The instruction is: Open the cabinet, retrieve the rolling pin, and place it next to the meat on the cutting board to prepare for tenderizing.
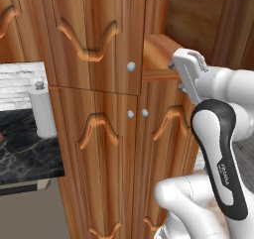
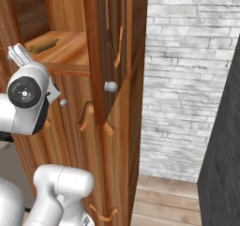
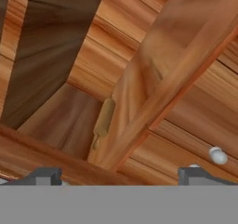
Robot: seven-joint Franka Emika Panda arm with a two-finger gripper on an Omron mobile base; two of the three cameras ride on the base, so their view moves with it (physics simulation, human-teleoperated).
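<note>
A white robot arm faces the tall reddish-brown cabinet [image 1: 99, 109], whose upper right door [image 2: 112, 56] stands swung out toward the camera, baring the shelf [image 1: 158, 49] behind it. The opening step looks done; the retrieval is the step in hand. The rolling pin [image 2: 43, 46] lies flat on that shelf, at about 10 o'clock in the right base view, just beyond the shelf's front edge and untouched. In the hand view the pin [image 3: 103, 121] shows small near the centre, well apart from the finger tips.

The gripper [image 3: 120, 175] is spread wide with nothing between its tips — the two dark tips sit far apart at 6 o'clock in the hand view. The hand [image 1: 191, 72] is raised to shelf height, at about 2 o'clock in the left base view, just in front of the shelf's edge and pointed into the opening, the forearm bent back toward the base below it.

The next move, by this look, calls for a reach forward over the shelf edge, the tips turned across the pin's slim middle rather than along it, then a close and a lift — taking care to clear the open door, which stands just beside the hand's path. The upper left door [image 1: 94, 34] is shut, its round silver knob [image 1: 131, 67] near the centre seam.
</note>
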